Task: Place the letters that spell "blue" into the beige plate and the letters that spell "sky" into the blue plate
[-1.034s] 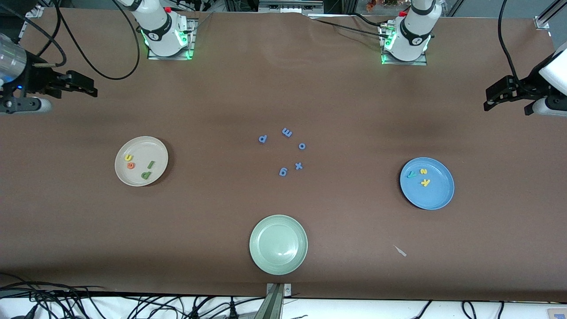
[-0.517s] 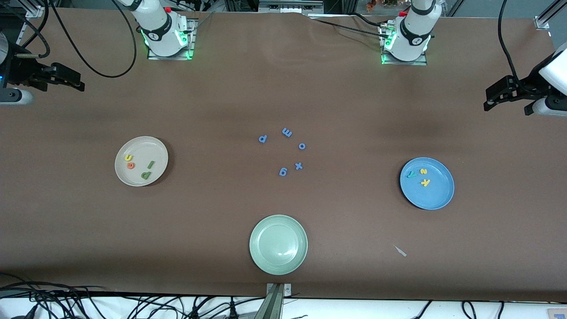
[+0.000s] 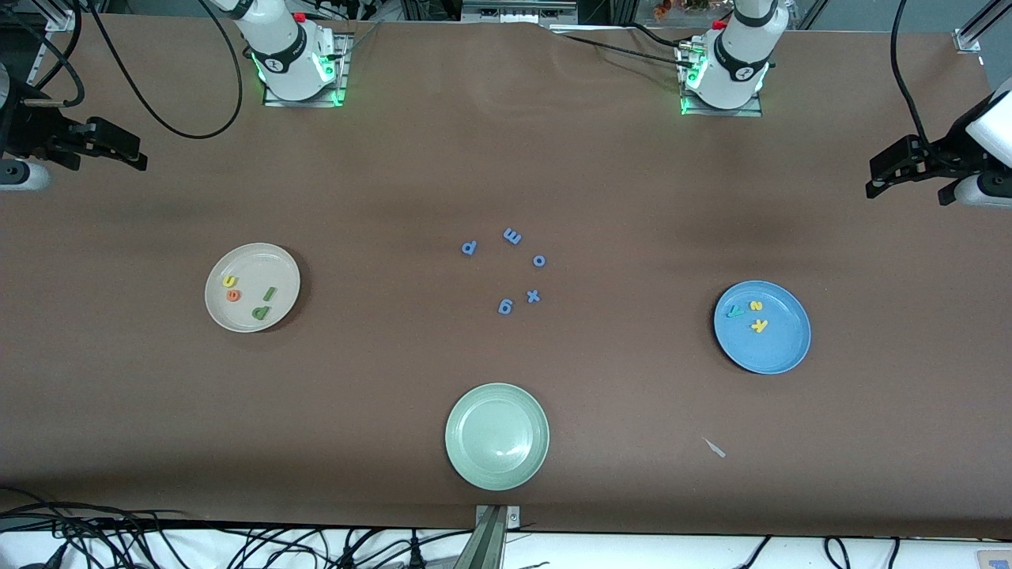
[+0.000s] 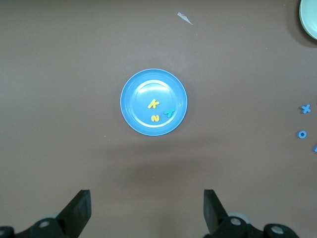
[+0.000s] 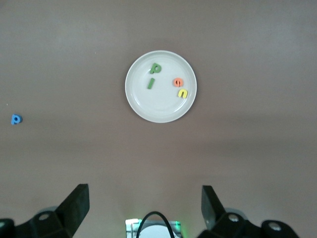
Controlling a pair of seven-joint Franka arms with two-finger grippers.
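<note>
Table (image 3: 506, 158): brown sheet, three plates spread wide around a loose ring of blue letters (image 3: 506, 269) at its centre.
Beige plate (image 3: 252, 287): sits toward the right arm's end, at 9 o'clock from the blue ring; inside lie the dark green b (image 3: 260, 313), thin green l (image 3: 269, 294), yellow u (image 3: 229, 281) and orange e (image 3: 233, 295), all clear of the rim.
Blue plate (image 3: 762, 326): toward the left arm's end, at 3 o'clock from the ring; it carries the yellow z (image 3: 756, 306), yellow k (image 3: 759, 325) and teal y (image 3: 735, 311).
Green plate (image 3: 496, 436): at 6 o'clock from the ring, nearest the front camera.
Right gripper (image 3: 118, 146): raised at its own end of the table, fingers spread wide, holding nothing.
Left gripper (image 3: 889, 170): raised at its end, fingers likewise apart and empty.
Step in hand: both words look sorted, so the sound course is probably to keep both arms high and clear, leaving the blue p, m, o, g, x untouched.
Wrist views: each looks straight down on its own plate, showing letter spacing more plainly than the front view; the right wrist view also catches the blue p (image 5: 16, 119).
Front view: alone shows all three plates and both arms together.
</note>
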